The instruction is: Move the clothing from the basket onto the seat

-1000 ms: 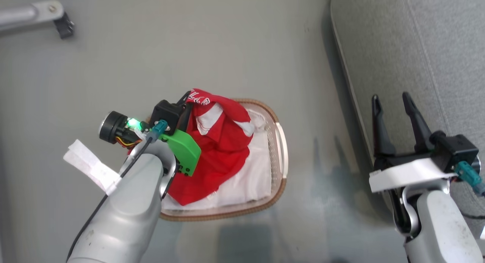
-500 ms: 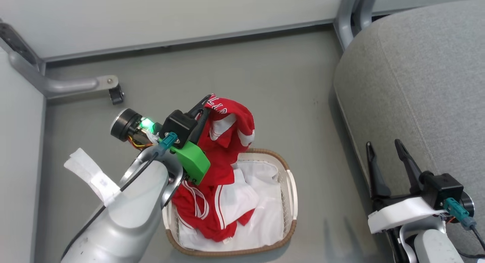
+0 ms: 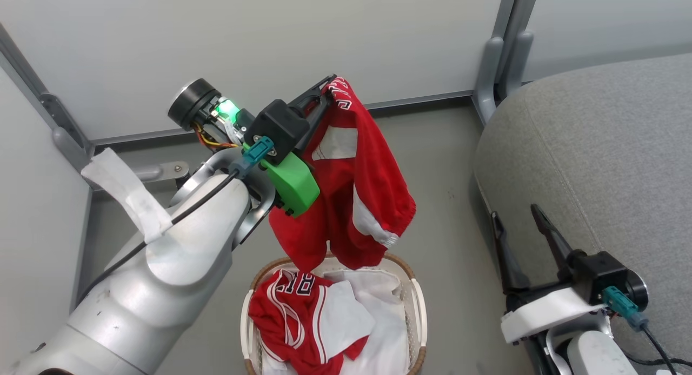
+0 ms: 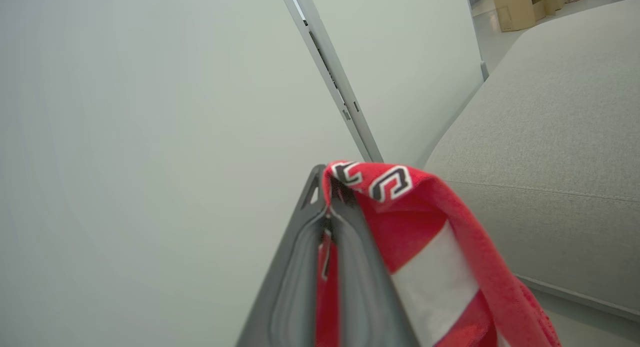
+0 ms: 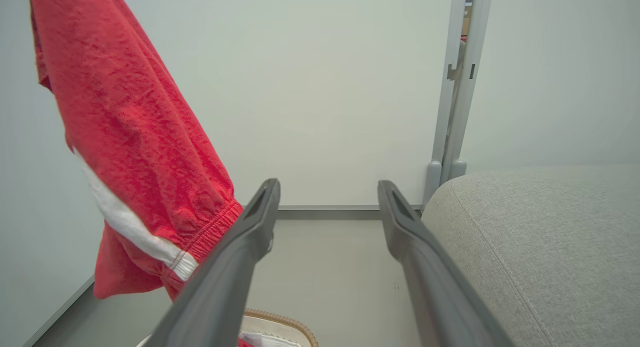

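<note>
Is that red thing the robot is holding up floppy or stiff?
Probably floppy: the red garment hangs in limp folds from the shut left gripper. Likely light too, since a pinch at one edge holds it all. It may swing when carried.

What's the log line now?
left fingers: shut on red garment, hanging above basket | right fingers: open, empty | red jersey: in basket

Red garment (image 3: 346, 202), white panels, black-and-white lettering, above the cream basket (image 3: 419, 315) with brown woven rim. In the basket: red jersey (image 3: 281, 321), white stripes; white sheet (image 3: 392, 337). Beside it, grey sofa (image 3: 594, 148).
</note>
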